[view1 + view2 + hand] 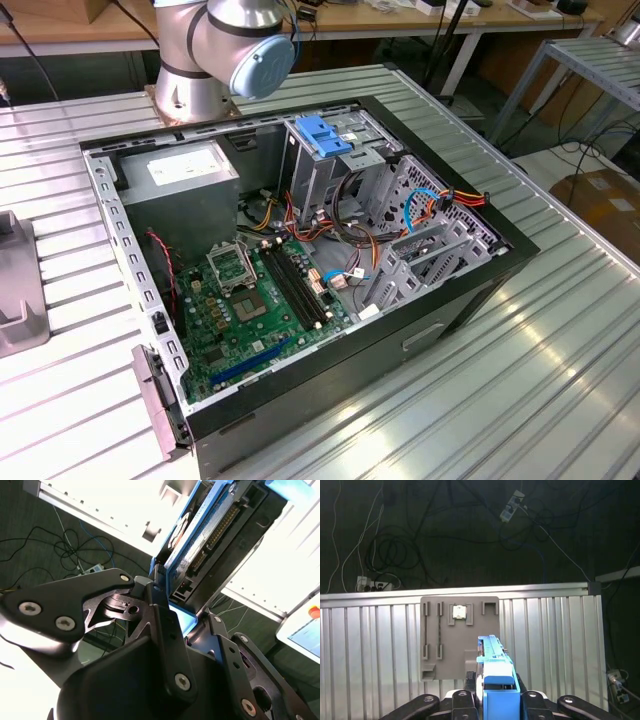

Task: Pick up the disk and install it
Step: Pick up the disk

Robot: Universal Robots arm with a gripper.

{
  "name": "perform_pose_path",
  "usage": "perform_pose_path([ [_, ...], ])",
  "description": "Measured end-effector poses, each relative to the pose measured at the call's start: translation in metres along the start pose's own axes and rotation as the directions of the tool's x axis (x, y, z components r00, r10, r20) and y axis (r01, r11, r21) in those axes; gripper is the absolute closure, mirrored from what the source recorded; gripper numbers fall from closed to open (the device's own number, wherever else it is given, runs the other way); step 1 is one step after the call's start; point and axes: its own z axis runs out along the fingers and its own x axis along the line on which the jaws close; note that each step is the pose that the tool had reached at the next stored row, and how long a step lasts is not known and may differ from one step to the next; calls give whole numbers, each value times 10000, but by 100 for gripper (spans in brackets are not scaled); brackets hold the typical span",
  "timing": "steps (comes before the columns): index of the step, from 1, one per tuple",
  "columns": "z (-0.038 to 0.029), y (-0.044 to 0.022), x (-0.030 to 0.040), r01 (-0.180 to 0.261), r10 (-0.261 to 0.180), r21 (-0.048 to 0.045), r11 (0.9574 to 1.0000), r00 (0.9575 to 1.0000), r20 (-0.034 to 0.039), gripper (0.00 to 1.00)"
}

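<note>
Second wrist view caught the gripper (182, 611) clamped on the disk (202, 542), its fingers closed on either side with the grey-metal body pinched between them. We saw the disk held edge-on, clear of every surface. Its blue side rail and the connector row (220, 527) both ran straight out from the fingers. From that we judged the long axis to point away from the wrist, out past the fingertips.

In the first wrist view the disk (492, 652) rose from the gripper (497, 702) in front of a grey holder plate (485, 625). The plate lay on the ribbed metal table (370, 645), apart from the disk.

In the exterior view the open computer case (330, 395) sat on a ribbed table (560, 380), its drive cage (415, 195) toward the exterior view's right. A grey holder (15, 290) sat at the exterior view's left edge, well apart from the case. We judged the pick-up done and the disk not yet in the cage, with the whole width of the case lying between holder and cage.
</note>
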Motion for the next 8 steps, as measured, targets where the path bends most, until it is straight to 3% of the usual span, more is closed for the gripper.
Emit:
perform_pose_path([
  [8,-2,-32,6,0,0,0,10000,10000,0,63],
])
